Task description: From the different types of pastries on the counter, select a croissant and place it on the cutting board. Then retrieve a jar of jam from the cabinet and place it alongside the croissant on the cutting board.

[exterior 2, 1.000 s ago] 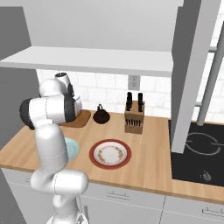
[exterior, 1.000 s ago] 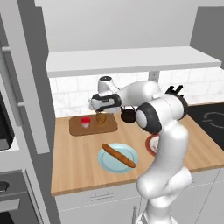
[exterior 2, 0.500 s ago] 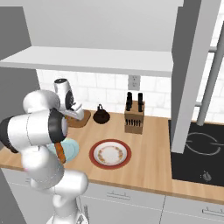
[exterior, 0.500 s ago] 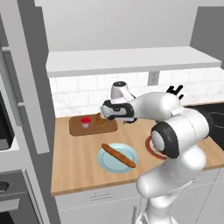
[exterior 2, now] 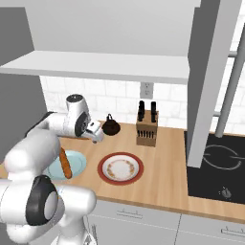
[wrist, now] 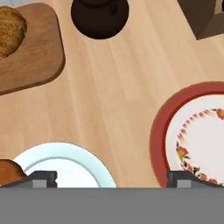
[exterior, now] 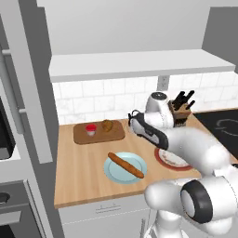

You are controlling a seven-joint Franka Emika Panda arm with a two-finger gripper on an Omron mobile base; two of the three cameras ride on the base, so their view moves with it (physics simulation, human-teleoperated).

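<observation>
The croissant [exterior: 108, 125] [wrist: 10, 24] and the red-lidded jar of jam [exterior: 90, 129] both rest on the dark cutting board [exterior: 100, 136] [wrist: 35, 61] at the back of the counter [exterior: 79, 176]. My gripper [exterior: 138, 131] [exterior 2: 98, 137] [wrist: 112, 179] hangs open and empty over bare wood to the right of the board, between the two plates. Its fingertips [wrist: 42, 178] stand wide apart. The baguette [exterior: 125, 165] [exterior 2: 64, 162] lies on the light-blue plate [exterior: 114, 173] [wrist: 65, 162].
A red-rimmed plate [exterior 2: 120, 168] [wrist: 192, 131] sits to the right of the blue one. A black teapot [exterior 2: 111, 125] [wrist: 99, 15] and a knife block [exterior 2: 147, 129] [exterior: 181, 108] stand by the tiled wall. A shelf [exterior: 139, 62] overhangs the counter; the hob [exterior 2: 215, 165] lies right.
The arm has swung right and back from above the cutting board; the hand now sits lower over the counter between the plates. Croissant and jar have stayed on the board.
</observation>
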